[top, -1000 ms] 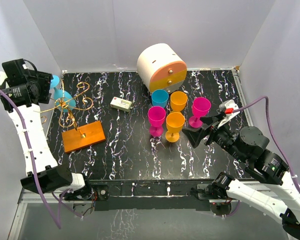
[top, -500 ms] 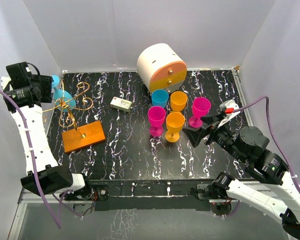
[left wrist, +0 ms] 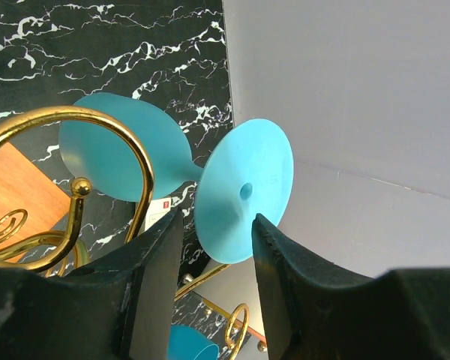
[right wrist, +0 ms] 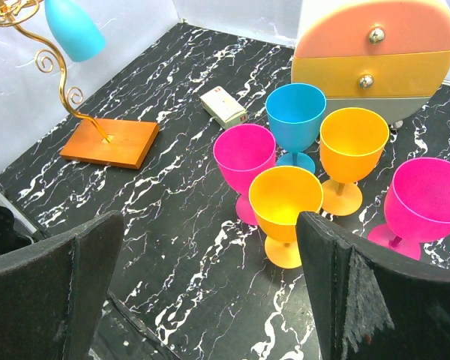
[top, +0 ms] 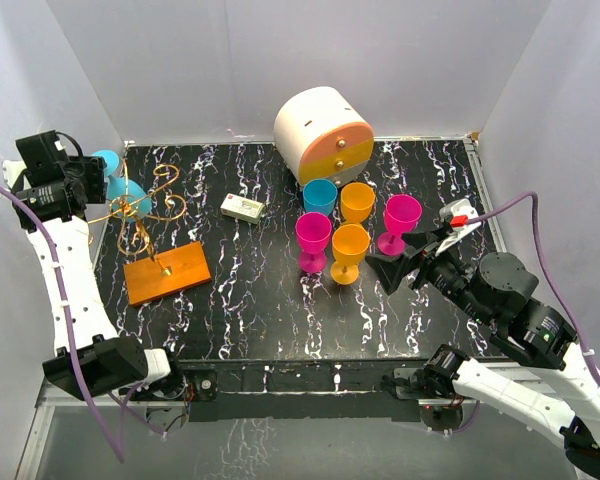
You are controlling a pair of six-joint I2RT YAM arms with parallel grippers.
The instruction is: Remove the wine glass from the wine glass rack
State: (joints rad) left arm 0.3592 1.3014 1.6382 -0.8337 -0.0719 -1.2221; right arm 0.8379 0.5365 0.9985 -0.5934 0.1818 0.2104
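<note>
Right end effector [right wrist: 208,225] spread, empty, toward near-right table corner | wine glass [left wrist: 240,180] hangs on wine glass rack [top: 167,272], far-left corner | left end effector [left wrist: 216,221] straddles its foot, I can't tell if pinching | I judge: unhooking and lifting remain.

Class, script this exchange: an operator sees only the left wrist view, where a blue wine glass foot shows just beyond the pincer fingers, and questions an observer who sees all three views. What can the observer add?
Operator: Where is my other arm?
Observer: The right pincer hangs wide open above the right side of the table, holding nothing.
Operator: Are any glasses off the rack?
Observer: Yes, five standing glasses cluster in front of the round cabinet.
</note>
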